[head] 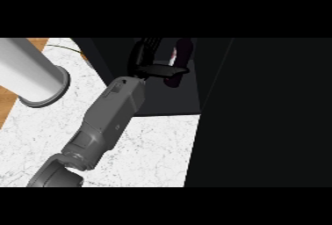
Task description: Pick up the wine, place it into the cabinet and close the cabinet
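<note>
Reaching from lower left across the counter (156, 145), past the pale cylinder (32, 66), the left hand (156, 69) is open beside the wine bottle (183, 52) inside the dark cabinet (168, 102) at upper centre, probably having set it down.

Wine (182, 51) beside the open hand (156, 69) inside the cabinet (170, 102), the cabinet on the counter (156, 145), right of a cylinder (26, 66).
</note>
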You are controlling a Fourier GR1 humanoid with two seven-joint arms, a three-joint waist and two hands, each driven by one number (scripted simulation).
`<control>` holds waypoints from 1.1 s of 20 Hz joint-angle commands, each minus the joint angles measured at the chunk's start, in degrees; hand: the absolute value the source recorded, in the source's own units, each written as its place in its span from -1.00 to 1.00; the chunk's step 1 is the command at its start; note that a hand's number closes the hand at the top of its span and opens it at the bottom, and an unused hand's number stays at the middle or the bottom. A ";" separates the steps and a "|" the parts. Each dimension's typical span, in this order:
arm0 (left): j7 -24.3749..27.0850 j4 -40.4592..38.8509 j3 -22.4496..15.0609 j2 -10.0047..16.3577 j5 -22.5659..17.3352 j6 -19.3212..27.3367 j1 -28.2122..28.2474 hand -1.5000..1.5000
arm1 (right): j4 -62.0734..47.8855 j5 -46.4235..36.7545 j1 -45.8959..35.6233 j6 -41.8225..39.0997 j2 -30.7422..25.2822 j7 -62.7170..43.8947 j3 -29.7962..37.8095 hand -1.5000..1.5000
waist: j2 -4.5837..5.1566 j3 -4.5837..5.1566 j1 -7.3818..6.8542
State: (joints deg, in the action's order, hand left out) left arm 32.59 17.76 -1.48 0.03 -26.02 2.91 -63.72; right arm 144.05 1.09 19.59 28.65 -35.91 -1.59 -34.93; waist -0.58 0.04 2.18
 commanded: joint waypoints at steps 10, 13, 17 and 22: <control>-2.95 19.59 -13.00 -0.03 -8.61 -1.86 17.08 -1.00 | 13.42 2.68 3.51 0.95 -2.78 -6.05 2.15 -1.00 | -0.75 0.03 -2.09; -5.54 26.40 -15.90 -0.03 -8.60 0.01 22.99 -1.00 | 9.75 3.44 3.48 1.64 -0.80 -4.02 2.55 -1.00 | -0.79 -0.06 -3.29; -7.81 36.17 -19.43 -0.01 -7.74 3.14 29.22 -1.00 | 10.84 3.17 3.22 1.77 -1.58 -5.77 2.88 -1.00 | -0.51 -0.04 -3.56; -7.63 46.68 -21.18 3.12 -6.79 2.21 41.73 -1.00 | 12.27 2.32 5.17 2.11 -2.45 -5.87 3.45 -1.00 | -0.35 -0.01 -3.22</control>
State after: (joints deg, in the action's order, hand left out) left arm 25.74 56.38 -20.73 1.30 -33.11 4.73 -29.78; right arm 144.09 1.16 21.49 29.98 -37.16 -1.70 -31.97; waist -1.05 0.01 -0.86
